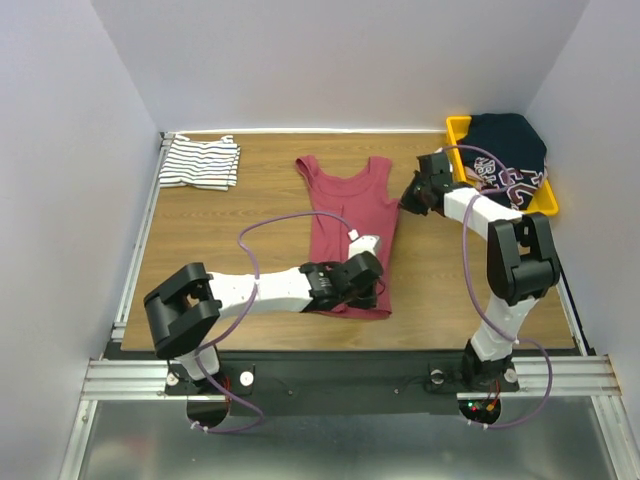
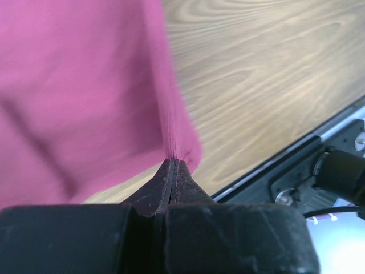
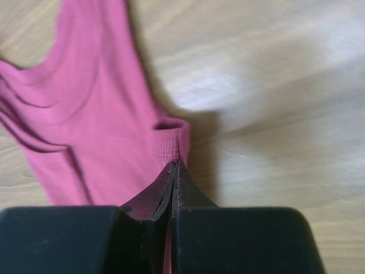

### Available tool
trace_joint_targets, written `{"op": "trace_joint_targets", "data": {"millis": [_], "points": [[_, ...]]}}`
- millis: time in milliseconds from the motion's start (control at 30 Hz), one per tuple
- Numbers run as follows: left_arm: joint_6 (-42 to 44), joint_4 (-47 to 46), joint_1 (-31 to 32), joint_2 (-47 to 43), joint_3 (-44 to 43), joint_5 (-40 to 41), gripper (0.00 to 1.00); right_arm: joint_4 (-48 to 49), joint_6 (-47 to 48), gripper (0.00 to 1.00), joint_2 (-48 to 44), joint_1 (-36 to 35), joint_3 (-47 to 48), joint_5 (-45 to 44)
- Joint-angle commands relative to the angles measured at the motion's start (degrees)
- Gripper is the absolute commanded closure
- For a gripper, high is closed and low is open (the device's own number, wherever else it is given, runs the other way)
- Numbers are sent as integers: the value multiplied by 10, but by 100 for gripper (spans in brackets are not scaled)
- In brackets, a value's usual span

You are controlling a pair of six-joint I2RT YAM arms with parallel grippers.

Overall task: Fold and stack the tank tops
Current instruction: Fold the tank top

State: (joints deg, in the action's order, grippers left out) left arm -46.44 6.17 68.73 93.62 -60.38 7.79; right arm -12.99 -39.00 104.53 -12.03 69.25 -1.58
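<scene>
Wooden table (image 1: 200, 230) seen from above: maroon tank top (image 1: 345, 215) lies part-folded mid-table, striped tank top (image 1: 200, 163) folded far left. Left wrist: left gripper (image 2: 173, 166) clenches the maroon hem corner. Right wrist: right gripper (image 3: 175, 166) pinches its armhole edge; best lift both evenly, keeping that side taut.

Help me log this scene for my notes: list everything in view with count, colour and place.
maroon tank top: one, maroon red, left side folded in, mid-table
striped tank top: one, white with dark stripes, table's far left corner
bin: one, yellow, table's far right corner
dark clothing: count unclear, navy with lettering, piled in the bin
table: one, wood grain, under everything
left pincer: one, black, shut on the maroon tank top's near right corner
right pincer: one, black, shut on its edge at the right armhole's lower end
</scene>
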Motion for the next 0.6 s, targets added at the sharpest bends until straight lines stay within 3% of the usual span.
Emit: {"op": "trace_joint_targets", "data": {"millis": [0,567], "points": [[-14,-23,-19,-51,46,-15,100,3,2,100,21,-29,59,1],[-54,-39,-51,-141,177,-29,100,-19,-27,100,134,-134,205,-24]]}}
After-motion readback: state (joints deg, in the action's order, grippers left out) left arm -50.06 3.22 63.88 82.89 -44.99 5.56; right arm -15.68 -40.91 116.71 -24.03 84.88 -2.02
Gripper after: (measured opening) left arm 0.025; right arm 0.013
